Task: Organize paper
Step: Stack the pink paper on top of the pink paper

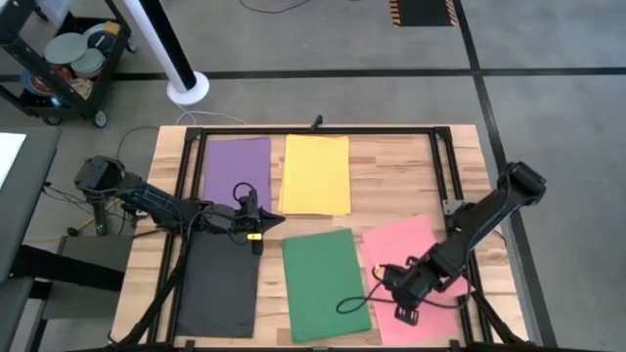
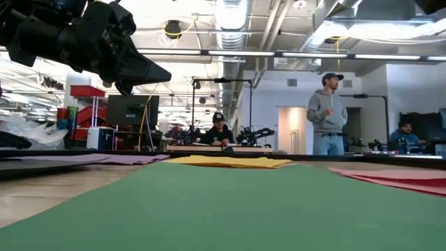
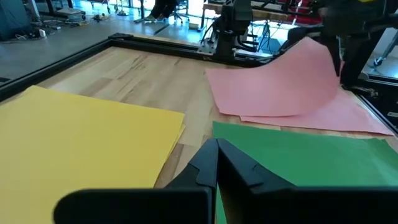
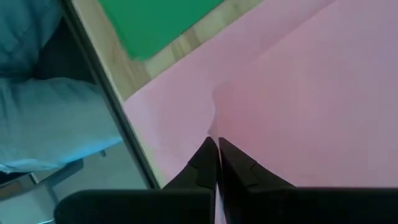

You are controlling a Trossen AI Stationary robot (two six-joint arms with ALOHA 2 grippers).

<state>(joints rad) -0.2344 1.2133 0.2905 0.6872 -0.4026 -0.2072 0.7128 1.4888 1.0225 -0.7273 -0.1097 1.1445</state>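
High view: paper in five colours lies on a wooden desk [image 1: 391, 176]. Right tool [image 1: 399, 293] is raised over the pink paper [image 1: 406, 244], its fingers pressed together and pinching a pink sheet, which curls up from the pile in the left wrist view. Green paper [image 1: 323, 284] lies just beside this tool, toward the other arm. Left tool [image 1: 256, 223] hovers with fingers pressed together, holding nothing. Black paper [image 1: 217, 288] lies beside it on the near side, purple paper [image 1: 237, 168] just beyond it, yellow paper [image 1: 315, 174] just past its tip.
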